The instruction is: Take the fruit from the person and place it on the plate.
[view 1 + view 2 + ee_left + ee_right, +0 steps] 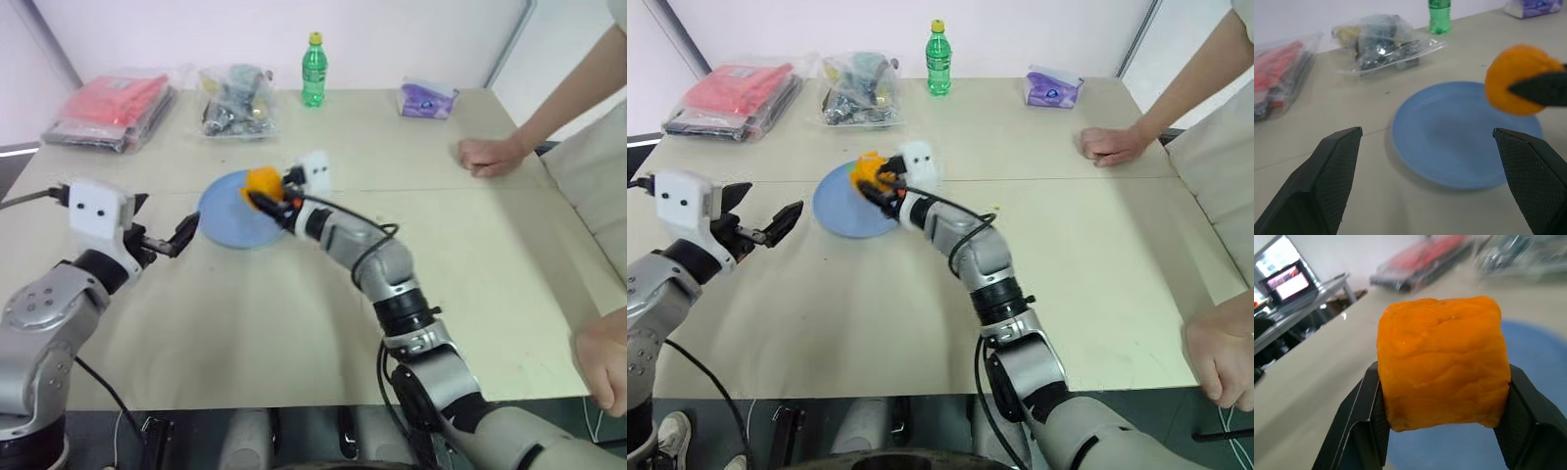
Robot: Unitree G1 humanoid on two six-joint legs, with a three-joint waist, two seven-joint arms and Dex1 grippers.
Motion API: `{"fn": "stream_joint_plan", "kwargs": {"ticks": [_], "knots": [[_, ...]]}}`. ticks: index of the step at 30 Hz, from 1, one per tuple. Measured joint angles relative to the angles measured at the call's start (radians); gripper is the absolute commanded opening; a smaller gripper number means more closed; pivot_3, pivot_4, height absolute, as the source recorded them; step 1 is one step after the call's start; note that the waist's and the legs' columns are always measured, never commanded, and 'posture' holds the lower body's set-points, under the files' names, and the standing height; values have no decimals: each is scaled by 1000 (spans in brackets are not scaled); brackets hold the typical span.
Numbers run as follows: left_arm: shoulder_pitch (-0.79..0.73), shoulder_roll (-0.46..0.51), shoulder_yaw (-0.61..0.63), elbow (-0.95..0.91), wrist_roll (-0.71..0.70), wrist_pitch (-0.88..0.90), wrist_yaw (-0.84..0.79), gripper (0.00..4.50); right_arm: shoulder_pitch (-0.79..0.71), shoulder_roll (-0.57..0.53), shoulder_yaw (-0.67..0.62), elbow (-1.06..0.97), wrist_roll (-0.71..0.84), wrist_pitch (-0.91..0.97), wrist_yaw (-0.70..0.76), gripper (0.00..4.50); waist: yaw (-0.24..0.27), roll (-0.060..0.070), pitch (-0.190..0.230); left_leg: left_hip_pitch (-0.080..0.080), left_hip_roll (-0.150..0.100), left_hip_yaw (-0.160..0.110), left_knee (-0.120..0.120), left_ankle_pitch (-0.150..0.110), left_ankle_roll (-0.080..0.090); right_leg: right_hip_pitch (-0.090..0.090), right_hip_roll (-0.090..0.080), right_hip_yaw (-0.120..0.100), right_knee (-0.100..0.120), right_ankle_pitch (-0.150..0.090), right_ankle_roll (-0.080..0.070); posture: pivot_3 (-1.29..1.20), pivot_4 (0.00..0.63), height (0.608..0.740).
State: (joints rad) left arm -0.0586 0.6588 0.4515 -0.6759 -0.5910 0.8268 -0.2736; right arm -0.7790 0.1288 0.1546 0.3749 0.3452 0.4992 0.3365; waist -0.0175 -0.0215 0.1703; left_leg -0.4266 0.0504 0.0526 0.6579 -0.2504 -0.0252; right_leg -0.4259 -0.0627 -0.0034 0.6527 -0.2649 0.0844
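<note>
From my remote station: table [294,333] carries clutter along the top edge of the head view: red pkg in clear wrap [110,110] upper left, clear bag of dark items [235,102] next to it, green bottle [313,70] upright at top centre, purple pack [427,100] upper right. None of these lie between the arms and the plate [227,215], which sits centre-left on bare tabletop. Person's hand [490,155] rests as a fist on the table at right, well apart from the plate; a second hand [602,357] is at the lower right edge. R gripper [269,203] is clenched on the fruit [263,181], holding it over the plate's upper right rim; fruit does not touch plate. Fruit appearance: orange-yellow, smooth w/ faint creases, squeezed blocky between the two black fingers [1520,416] in the R wrist view. L gripper [165,238] sits just beside the plate's left edge, fingers spread wide, nothing in it.
</note>
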Motion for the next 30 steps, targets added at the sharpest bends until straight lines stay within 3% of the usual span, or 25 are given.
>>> {"fn": "stream_joint_plan", "kwargs": {"ticks": [6, 11, 19, 24, 30], "knots": [[9, -2, 8, -21, -8, 14, 19, 4500, -29, 4, 9, 238, -97, -163, 17, 2236, -2, 0, 0, 0, 0, 0, 0, 0, 0, 0, 0, 0, -1, 0, 0, 0, 150, 731], [9, -6, 5, -38, -10, 15, 24, 4500, -67, 9, -12, 265, -109, -203, 38, 4474, -6, 0, 0, 1, 0, 0, -3, 0, 0, 0, 0, 0, -1, 0, 0, 0, 150, 731], [-6, -11, -5, -31, -15, 15, 11, 4500, -66, -46, -28, 162, -104, -160, 100, 4474, 2, 0, 0, 0, 0, 0, -4, 1, -1, 0, -1, 0, -2, 0, 0, 0, 150, 731], [-28, 13, -3, -12, -45, 13, -42, 4500, -41, -243, -73, -125, -34, -12, 214, 4474, 6, 0, 0, 0, -1, 0, -4, 1, -1, 0, -1, 0, -3, 0, 0, 0, 150, 731], [-43, 35, 2, 29, -65, 9, -99, 4500, 108, -637, -189, -505, 155, 244, 439, 4474, 6, 0, 0, 1, -1, 0, -6, 0, -1, 0, 0, 0, -4, 0, 0, 0, 150, 731]]}}
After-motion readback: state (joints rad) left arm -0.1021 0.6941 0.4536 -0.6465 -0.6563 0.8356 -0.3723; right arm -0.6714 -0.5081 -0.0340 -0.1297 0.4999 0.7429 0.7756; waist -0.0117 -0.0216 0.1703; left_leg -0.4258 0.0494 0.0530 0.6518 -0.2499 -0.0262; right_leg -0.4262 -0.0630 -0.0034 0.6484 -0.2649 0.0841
